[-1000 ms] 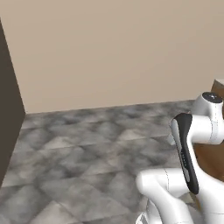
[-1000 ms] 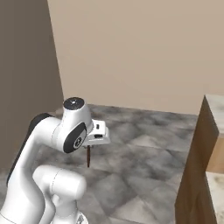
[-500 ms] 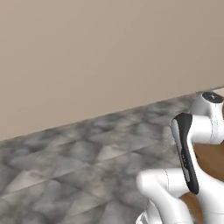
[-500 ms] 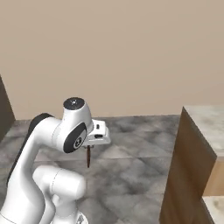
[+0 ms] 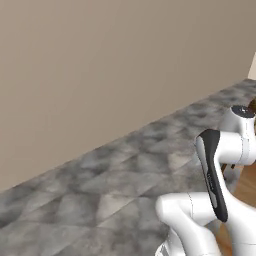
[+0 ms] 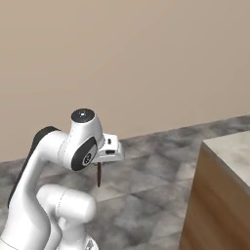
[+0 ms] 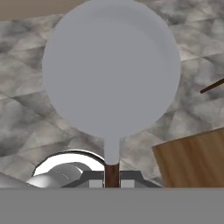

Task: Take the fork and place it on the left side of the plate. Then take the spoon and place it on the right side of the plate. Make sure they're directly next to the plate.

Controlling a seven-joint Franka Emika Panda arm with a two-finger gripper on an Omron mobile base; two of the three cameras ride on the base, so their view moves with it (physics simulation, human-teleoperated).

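One spoon point(image 7: 112, 65) took up much of the hand view. Its round grey bowl hung over the grey marbled floor point(image 7: 26, 109), and its brown handle was pinched in the tool point(image 7: 112, 177) at the bottom. To its right showed a corner of a wooden surface point(image 7: 192, 162). In the right base view the white arm point(image 6: 53, 151) stood at the left. The tool pointed down, a thin dark length of the spoon below it. A beige wall point(image 6: 146, 63) rose behind.
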